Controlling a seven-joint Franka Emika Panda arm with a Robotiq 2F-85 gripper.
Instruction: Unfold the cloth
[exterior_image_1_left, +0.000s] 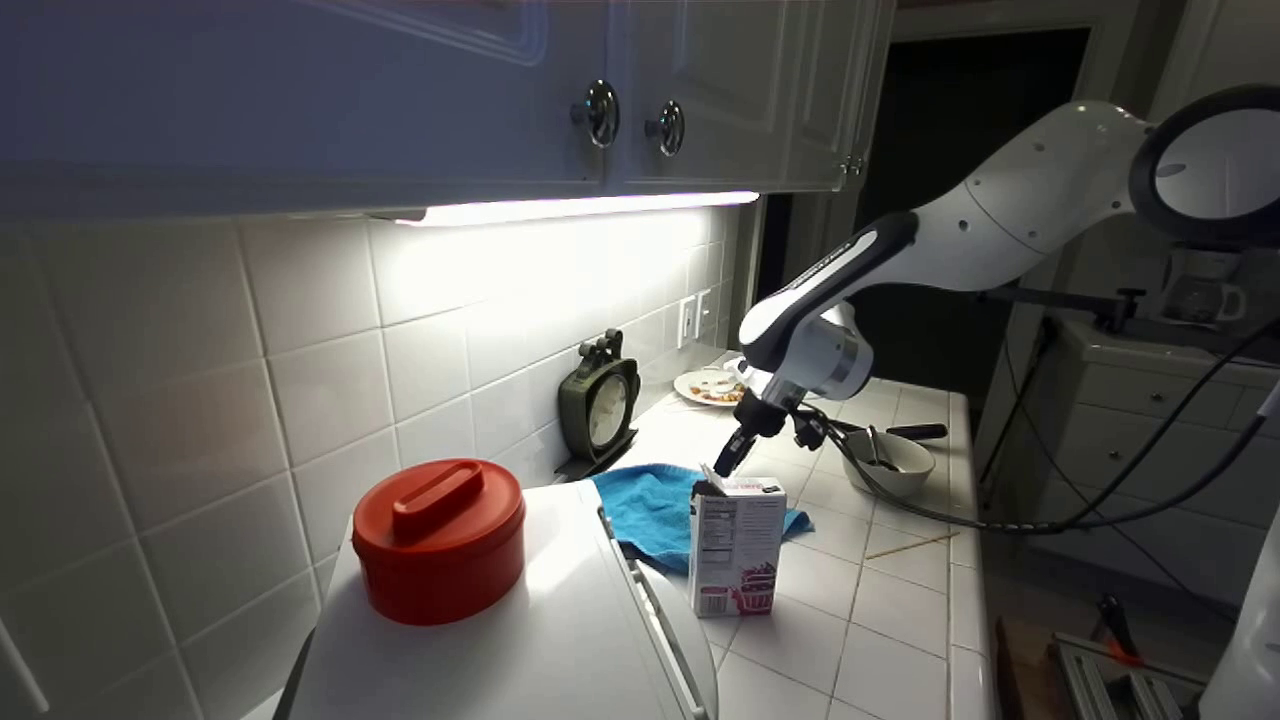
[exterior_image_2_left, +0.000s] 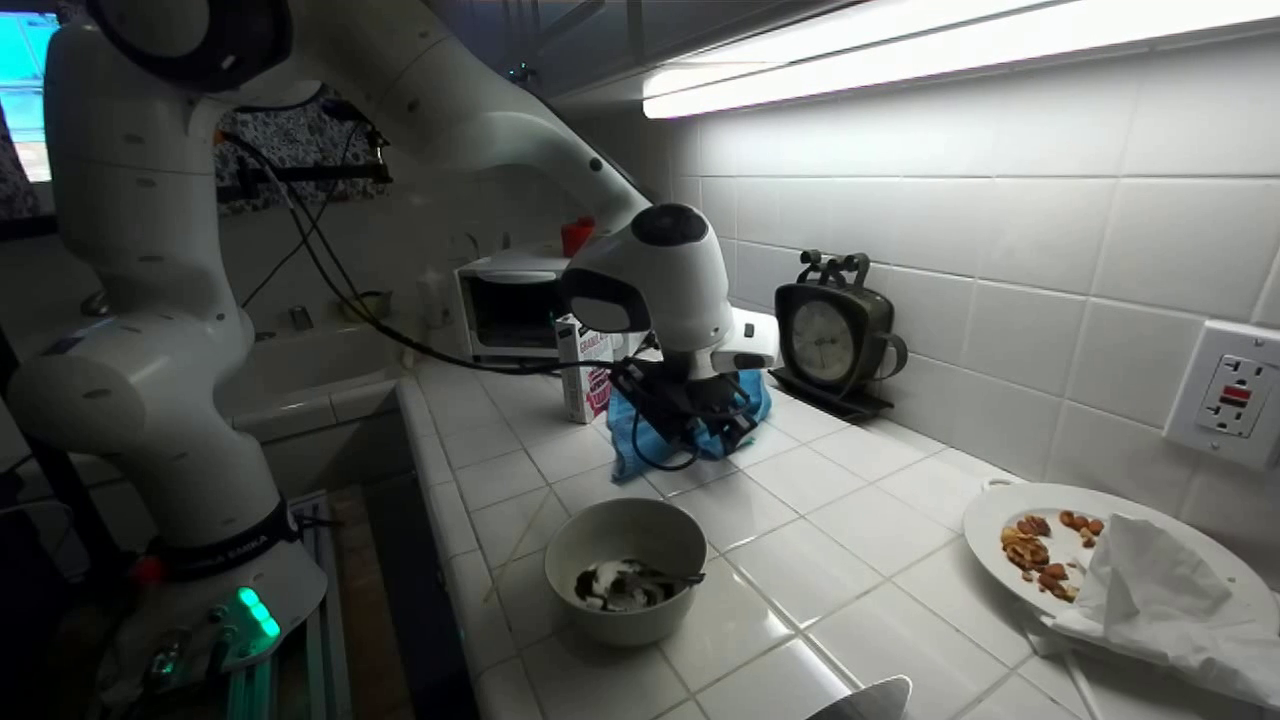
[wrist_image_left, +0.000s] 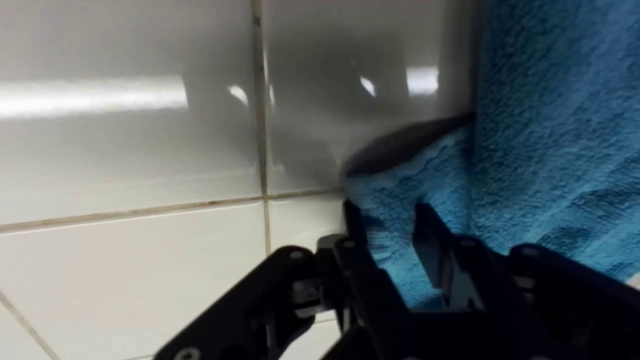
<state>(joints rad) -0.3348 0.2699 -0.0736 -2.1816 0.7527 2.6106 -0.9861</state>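
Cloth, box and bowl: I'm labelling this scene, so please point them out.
Cloth (wrist_image_left: 552, 142), in the wrist view: broad main part.
Box (exterior_image_1_left: 738, 545), in an exterior view: printed side.
Bowl (exterior_image_2_left: 622, 530), in an exterior view: bare inner wall.

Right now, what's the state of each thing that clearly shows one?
Blue cloth: bunched, not spread flat
End effector: open
Box: upright
Red canister: closed
Bowl: upright, utensil inside
Plate: bearing food and a crumpled napkin
Under-cabinet light: on
Cabinet doors: shut
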